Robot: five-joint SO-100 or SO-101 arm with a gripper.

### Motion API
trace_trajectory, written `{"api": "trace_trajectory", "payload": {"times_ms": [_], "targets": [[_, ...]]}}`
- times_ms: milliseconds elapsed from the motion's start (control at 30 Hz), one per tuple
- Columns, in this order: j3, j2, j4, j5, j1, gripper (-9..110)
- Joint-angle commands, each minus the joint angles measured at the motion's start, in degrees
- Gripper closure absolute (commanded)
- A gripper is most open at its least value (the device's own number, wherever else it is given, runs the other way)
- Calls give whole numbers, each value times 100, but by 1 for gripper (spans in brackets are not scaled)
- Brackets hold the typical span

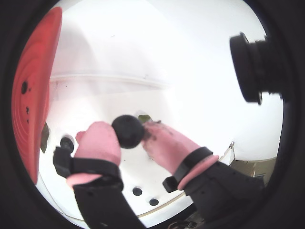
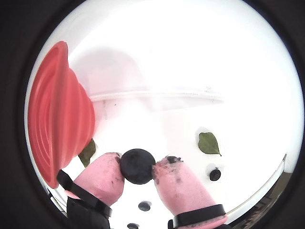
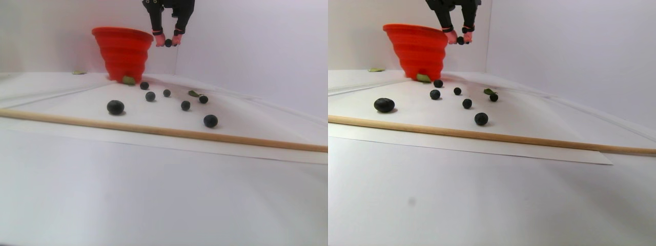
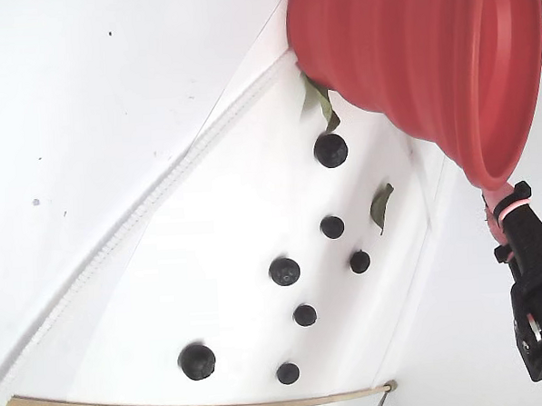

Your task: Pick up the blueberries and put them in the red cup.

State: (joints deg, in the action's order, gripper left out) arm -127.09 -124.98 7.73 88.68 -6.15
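My gripper (image 1: pixel 127 134) has pink fingertips and is shut on one dark blueberry (image 1: pixel 127 129), lifted well off the white sheet. Both wrist views show the berry (image 2: pixel 137 166) pinched between the two pads. In the stereo pair view the gripper (image 3: pixel 168 42) hangs at rim height just right of the red cup (image 3: pixel 123 51). The cup (image 1: pixel 35 95) fills the left edge of both wrist views. Several more blueberries (image 3: pixel 115 107) lie scattered on the sheet in front of the cup; the fixed view shows them (image 4: pixel 285 271) below it.
A thin wooden stick (image 3: pixel 154 130) lies along the sheet's front edge. Small green leaves lie among the berries (image 2: pixel 208 143), one against the cup's base (image 3: pixel 128 80). White walls stand close behind the cup. A black camera lens (image 1: pixel 257 67) juts in at the right.
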Motion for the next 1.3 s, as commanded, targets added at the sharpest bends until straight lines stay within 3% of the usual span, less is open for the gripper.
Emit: {"api": "trace_trajectory", "payload": {"times_ms": [0,1267], "targets": [[589,-791,18,62,44,90],[571,-1459,114,448,527,90]]}}
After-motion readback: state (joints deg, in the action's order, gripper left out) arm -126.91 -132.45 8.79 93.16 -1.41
